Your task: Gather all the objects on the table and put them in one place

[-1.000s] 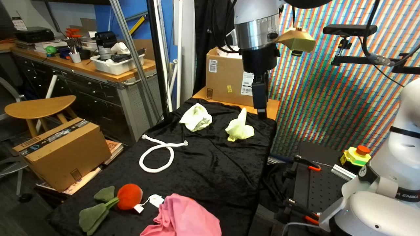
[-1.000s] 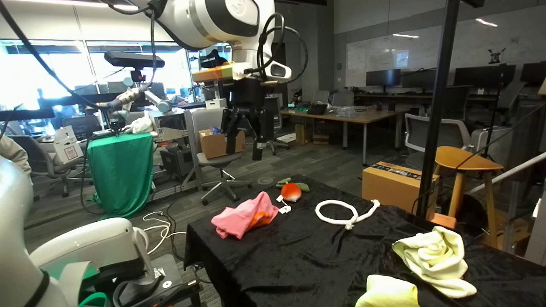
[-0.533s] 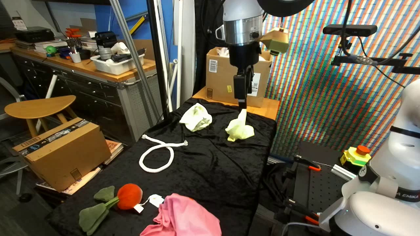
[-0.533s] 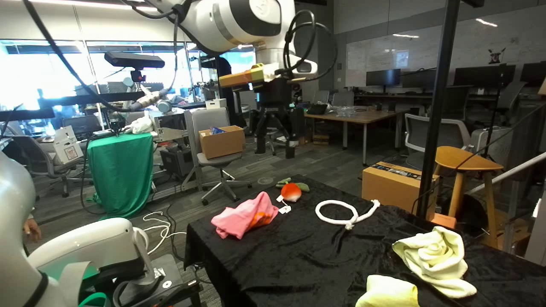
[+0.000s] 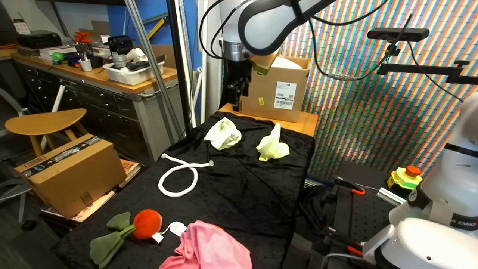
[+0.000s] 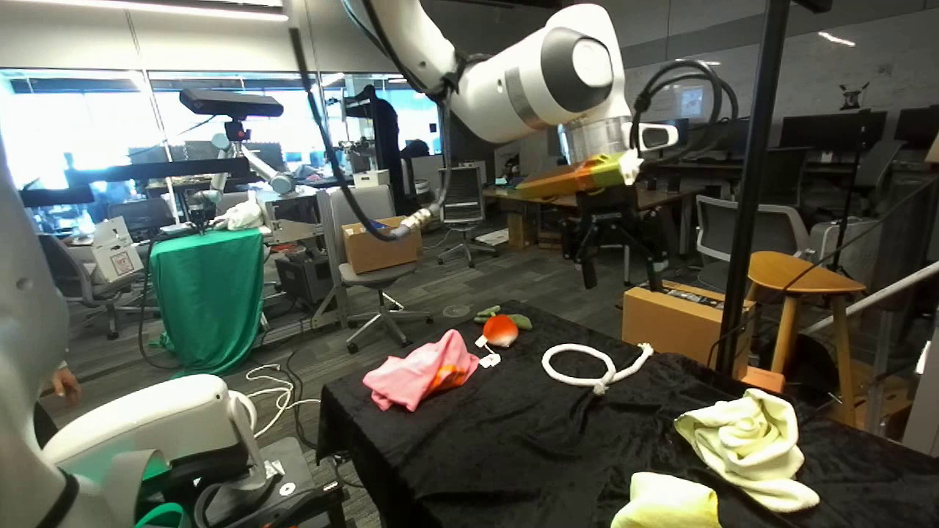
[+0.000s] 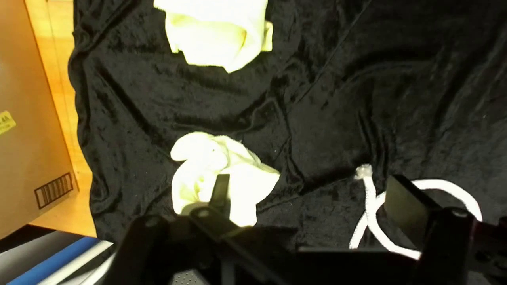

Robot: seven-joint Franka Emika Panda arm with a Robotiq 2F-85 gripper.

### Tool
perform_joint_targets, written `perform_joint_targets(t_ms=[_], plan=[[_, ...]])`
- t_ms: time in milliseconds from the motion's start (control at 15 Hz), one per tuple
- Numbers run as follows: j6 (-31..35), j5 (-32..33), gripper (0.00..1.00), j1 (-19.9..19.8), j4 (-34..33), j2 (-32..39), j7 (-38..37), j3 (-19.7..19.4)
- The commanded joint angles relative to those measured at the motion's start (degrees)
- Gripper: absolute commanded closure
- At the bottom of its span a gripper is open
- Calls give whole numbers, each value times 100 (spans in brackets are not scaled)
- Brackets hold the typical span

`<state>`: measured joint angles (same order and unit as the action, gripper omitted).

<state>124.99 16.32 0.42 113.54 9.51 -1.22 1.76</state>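
End effector: shifted sideways since the earlier frame; fingers apart, raised over the black-draped bench.
Pale cloth: crumpled, near yellow cloth.
White rope: looped, near pale cloth.
Red toy: green-leaved, near pink cloth.

In an exterior view, a wood-topped workbench with dark drawers stands before a blue wall panel, and a backdrop of thin multicoloured stripes fills the right side. In an exterior view, bright windows glare at left, a strip light glows overhead, a whiteboard spans the gray right wall, and office chairs stand on dark gray flooring. A wooden stool appears in both exterior views.
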Motion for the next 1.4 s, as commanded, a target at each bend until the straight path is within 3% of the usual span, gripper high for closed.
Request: perform_joint_targets(t_ms=[0, 600, 1333], plan=[[243, -49, 0, -54, -1369, 1389, 145, -74], [-413, -860, 0, -201, -4019, 3865, -224, -533], [-2031, -1116, 0, -496, -6687, 5750, -579, -670]])
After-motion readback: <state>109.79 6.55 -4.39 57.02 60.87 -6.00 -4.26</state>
